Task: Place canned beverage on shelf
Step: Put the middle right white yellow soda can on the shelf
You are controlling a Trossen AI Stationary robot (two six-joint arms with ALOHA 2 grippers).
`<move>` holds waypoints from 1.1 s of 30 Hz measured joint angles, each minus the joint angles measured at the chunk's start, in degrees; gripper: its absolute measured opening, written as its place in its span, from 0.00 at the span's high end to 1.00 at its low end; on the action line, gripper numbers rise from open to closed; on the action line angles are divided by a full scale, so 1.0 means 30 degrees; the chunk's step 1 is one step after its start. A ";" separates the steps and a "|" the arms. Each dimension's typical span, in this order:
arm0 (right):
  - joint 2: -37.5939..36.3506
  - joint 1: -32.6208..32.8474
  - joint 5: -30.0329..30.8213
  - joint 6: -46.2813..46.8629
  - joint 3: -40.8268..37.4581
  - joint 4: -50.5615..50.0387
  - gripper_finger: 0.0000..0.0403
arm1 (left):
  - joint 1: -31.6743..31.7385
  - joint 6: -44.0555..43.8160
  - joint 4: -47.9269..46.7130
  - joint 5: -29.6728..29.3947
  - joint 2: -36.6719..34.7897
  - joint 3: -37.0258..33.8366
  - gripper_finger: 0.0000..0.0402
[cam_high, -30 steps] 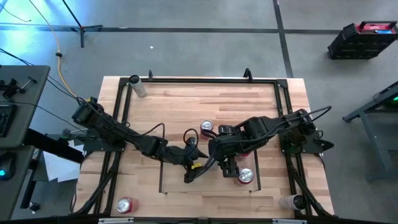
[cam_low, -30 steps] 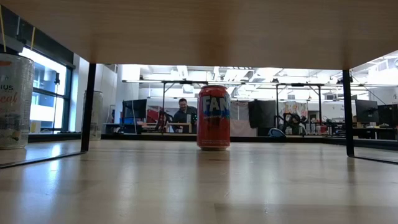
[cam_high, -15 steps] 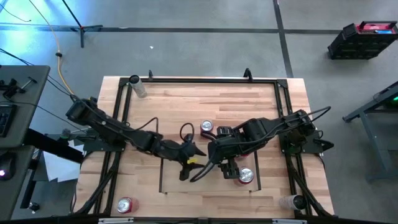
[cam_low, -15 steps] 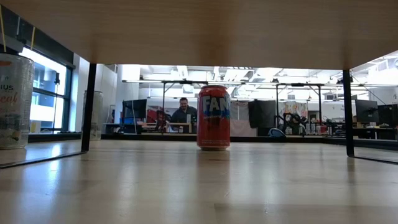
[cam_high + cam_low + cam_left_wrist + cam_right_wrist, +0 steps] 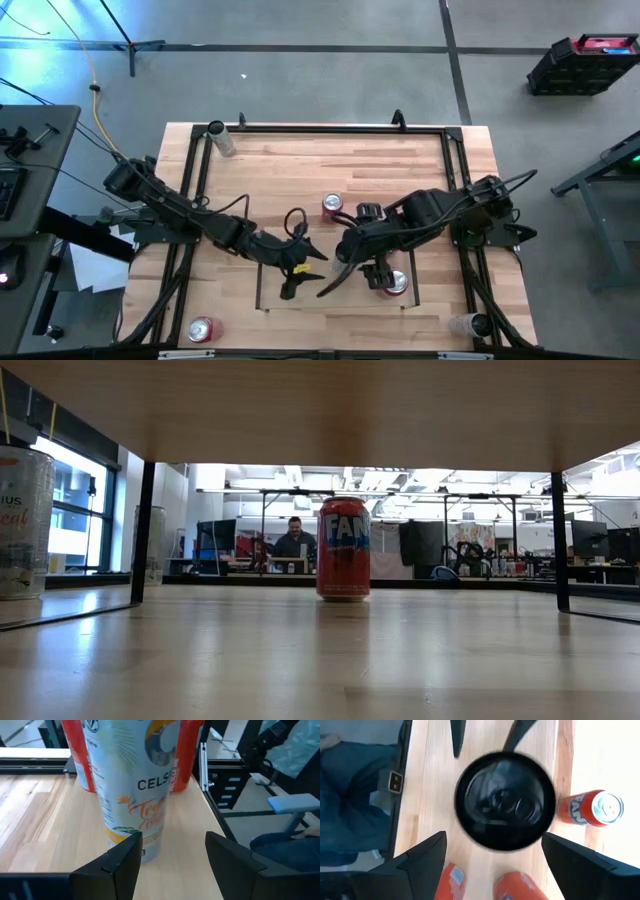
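A tall white can (image 5: pixel 134 785) with a dark top (image 5: pixel 505 807) stands upright on its base on the pale-wood shelf (image 5: pixel 330 297), in front of two red cans (image 5: pixel 75 755) on the same panel. My left gripper (image 5: pixel 172 855) is open and level, just short of the white can's foot and clear of it. My right gripper (image 5: pixel 494 836) hangs open over that can, pointing steeply down, with a finger on either side of its top. In the high view the right arm hides the white can. A red can (image 5: pixel 332 207) stands on the table beyond the shelf.
A red can (image 5: pixel 393 283) shows on the shelf's right part. Loose cans stand at the table's near left (image 5: pixel 203 328), far left (image 5: pixel 222 141) and near right (image 5: pixel 466 323). The low view looks under the shelf (image 5: pixel 320 410) at the red can (image 5: pixel 343 548). A person sits in the room behind.
My left gripper has drawn back a little from the shelf's middle toward the table's left side, rising slightly and rolling a bit. The cans have stayed where they stood.
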 joint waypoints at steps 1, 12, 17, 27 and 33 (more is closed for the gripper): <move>-0.0015 0.0086 0.0284 0.0035 0.0000 -0.0229 0.23 | -0.0026 -0.0161 0.0012 -0.0191 0.0018 0.0000 0.48; -0.0023 0.0253 0.2611 0.0490 0.0000 -0.0941 0.23 | 0.0093 -0.0375 0.0251 -0.1391 0.0413 -0.0007 0.48; -0.0048 0.0199 0.3203 0.0783 0.0000 -0.1168 0.23 | 0.0114 -0.0388 0.0267 -0.1660 0.0413 -0.0007 0.48; -0.0534 0.0241 0.4812 0.0860 0.0000 -0.1154 0.23 | 0.0107 -0.1081 0.0291 -0.2954 0.0456 -0.0007 0.48; -0.1419 0.0794 0.5936 0.1507 0.0007 -0.1154 0.23 | 0.0175 -0.0659 0.0216 -0.3899 0.0478 -0.0007 0.48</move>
